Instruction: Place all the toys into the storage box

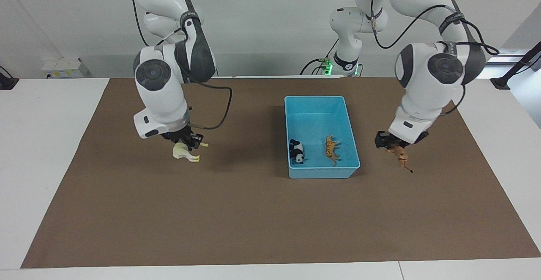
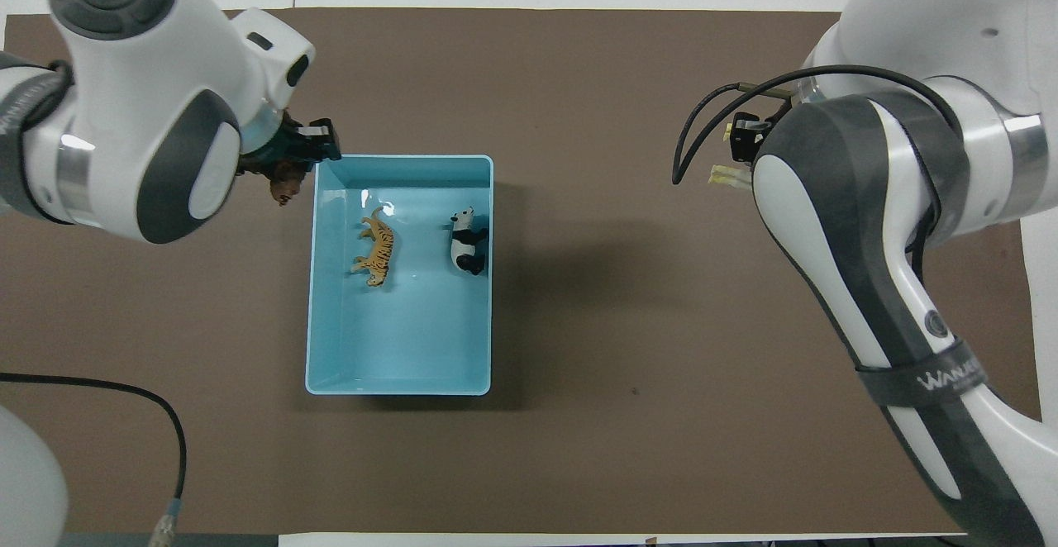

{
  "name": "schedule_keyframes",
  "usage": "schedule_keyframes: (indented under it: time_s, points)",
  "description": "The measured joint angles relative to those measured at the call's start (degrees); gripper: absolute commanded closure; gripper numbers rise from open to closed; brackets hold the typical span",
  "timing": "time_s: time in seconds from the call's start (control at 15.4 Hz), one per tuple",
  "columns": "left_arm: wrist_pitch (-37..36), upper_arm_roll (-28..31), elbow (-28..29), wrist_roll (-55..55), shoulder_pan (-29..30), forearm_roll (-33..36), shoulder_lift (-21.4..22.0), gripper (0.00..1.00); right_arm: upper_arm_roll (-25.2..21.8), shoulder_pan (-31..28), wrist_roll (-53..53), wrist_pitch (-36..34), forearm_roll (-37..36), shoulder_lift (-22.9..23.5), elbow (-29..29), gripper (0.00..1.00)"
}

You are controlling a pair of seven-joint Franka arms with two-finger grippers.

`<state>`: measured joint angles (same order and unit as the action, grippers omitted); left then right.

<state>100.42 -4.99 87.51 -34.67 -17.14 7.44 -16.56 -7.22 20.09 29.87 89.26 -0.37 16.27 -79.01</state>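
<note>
Both end effectors carry toys toward the box [image 1: 350,133]: left end effector [image 1: 393,146] grips the lion [image 1: 400,156], right end effector [image 1: 186,141] grips the horse [image 1: 184,152]; next, release over it.

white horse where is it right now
The white horse hangs in the right hand, lifted above the brown mat toward the right arm's end of the table, well apart from the blue storage box.

one high camera faces the robots, another looks steeply down; both share the table [image 1: 262,229].
</note>
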Motion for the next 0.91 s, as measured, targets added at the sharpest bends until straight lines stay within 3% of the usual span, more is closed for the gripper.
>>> schedule_keyframes:
  time_s: [0.2, 0.39, 0.65, 0.91]
  points:
    - [0.0, 0.0, 2.1, -7.9, -3.7, 0.0, 0.4, 0.00, 0.1, 1.7, 0.0, -1.2, 0.0, -0.5, 1.9, 1.00]
    - [0.0, 1.1, 2.7, -5.3, -2.6, 0.0, 1.4, 0.00, 0.1, 2.5, 0.1, -1.2, 0.0, -0.4, 1.9, 1.00]
    - [0.1, 1.9, 2.6, 8.5, 4.4, 0.0, 3.7, 0.00, 0.2, 6.3, 4.3, 0.1, 0.8, -0.4, 1.9, 1.00]
    - [0.1, 2.2, 2.5, 21.2, 13.2, -0.3, 7.4, 0.00, 0.7, 17.6, 17.1, 8.9, 3.2, 0.7, 2.9, 1.00]
